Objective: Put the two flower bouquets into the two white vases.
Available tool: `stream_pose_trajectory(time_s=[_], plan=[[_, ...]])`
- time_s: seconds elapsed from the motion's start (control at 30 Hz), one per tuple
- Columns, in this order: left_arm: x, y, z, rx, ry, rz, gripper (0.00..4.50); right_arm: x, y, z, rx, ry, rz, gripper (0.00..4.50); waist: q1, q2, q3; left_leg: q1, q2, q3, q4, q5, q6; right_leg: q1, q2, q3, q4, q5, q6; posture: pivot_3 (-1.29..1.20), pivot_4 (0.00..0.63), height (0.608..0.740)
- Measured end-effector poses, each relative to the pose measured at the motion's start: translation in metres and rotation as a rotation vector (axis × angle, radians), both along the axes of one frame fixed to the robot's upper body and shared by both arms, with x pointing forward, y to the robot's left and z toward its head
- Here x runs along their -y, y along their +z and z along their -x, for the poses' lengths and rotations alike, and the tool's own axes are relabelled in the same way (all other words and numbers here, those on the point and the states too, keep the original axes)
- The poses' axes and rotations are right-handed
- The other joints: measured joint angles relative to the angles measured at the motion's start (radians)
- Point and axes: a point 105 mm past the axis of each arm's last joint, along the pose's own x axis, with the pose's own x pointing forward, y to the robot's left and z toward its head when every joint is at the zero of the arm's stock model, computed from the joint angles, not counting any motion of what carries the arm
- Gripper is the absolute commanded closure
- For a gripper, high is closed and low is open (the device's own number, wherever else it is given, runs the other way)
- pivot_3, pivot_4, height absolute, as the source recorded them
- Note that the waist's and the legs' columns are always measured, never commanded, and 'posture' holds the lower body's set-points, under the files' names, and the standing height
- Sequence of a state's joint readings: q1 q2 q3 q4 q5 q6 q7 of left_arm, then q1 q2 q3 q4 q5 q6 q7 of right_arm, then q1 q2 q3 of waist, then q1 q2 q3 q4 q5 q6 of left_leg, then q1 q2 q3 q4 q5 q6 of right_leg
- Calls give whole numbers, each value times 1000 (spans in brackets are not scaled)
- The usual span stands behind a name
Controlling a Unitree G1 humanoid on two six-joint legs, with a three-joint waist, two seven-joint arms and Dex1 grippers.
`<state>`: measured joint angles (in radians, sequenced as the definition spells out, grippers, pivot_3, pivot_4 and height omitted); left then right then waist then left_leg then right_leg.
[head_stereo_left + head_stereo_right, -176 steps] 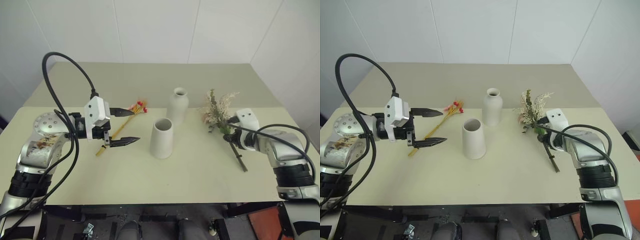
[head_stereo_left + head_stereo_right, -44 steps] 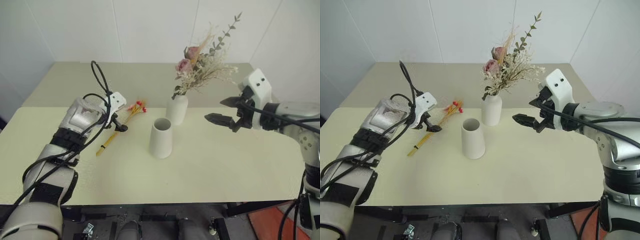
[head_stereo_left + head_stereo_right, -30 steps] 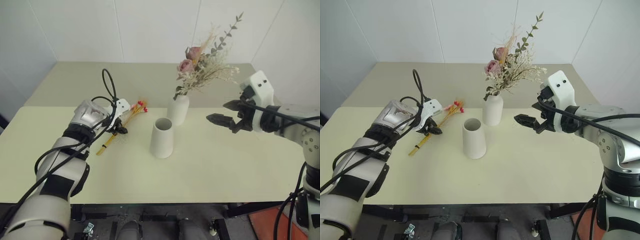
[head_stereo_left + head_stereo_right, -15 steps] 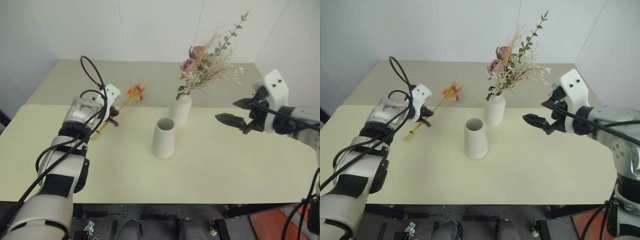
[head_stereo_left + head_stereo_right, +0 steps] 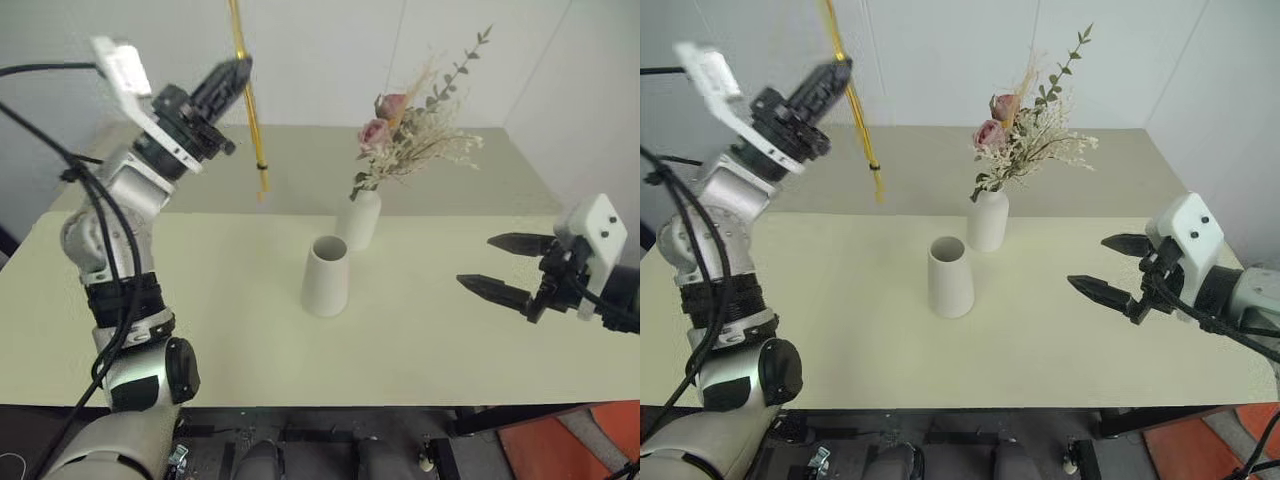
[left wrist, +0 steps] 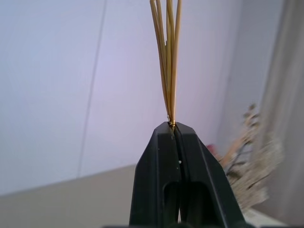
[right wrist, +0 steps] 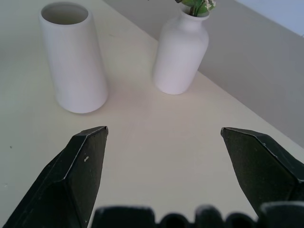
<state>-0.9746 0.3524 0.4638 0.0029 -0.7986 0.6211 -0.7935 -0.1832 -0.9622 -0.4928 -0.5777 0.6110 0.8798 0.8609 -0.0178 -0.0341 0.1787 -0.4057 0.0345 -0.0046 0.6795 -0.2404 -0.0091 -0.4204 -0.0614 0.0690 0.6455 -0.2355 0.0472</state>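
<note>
Up went my left claw since last look, lifting yellow stalk bunch off surface. Left claw pinched tight on stalks, bunch hanging in air, bottom end over far side of surface. Right claw pulled back, spread wide, holding nothing, well above surface. Pink rose bunch sits in bottle vase. Cone vase just in front, open mouth.
</note>
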Motion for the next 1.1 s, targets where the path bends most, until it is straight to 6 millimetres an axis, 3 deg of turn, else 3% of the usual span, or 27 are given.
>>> stream_pose_trajectory(time_s=[0.1,0.43,0.73,1.1], plan=[[2,0,15,70,-137,32,4482,0,-1,0,18,-6,-4,0,0,0,0,2,0,0,0,1,-1,1,1,0,2,0,-1,0,150,740],[30,-32,-2,-34,-314,47,4482,4,-8,5,36,-66,-11,0,4,-1,0,4,0,0,1,1,0,5,1,0,0,1,0,0,150,740],[49,-65,-26,-112,-342,33,4482,10,-9,5,49,-117,-8,0,4,-1,0,3,0,0,0,1,0,5,1,0,0,1,0,0,150,740],[61,-85,-32,-130,-345,6,4482,17,-2,2,89,-175,-4,0,2,-1,0,0,0,0,0,1,0,1,1,1,0,1,0,0,150,740]])
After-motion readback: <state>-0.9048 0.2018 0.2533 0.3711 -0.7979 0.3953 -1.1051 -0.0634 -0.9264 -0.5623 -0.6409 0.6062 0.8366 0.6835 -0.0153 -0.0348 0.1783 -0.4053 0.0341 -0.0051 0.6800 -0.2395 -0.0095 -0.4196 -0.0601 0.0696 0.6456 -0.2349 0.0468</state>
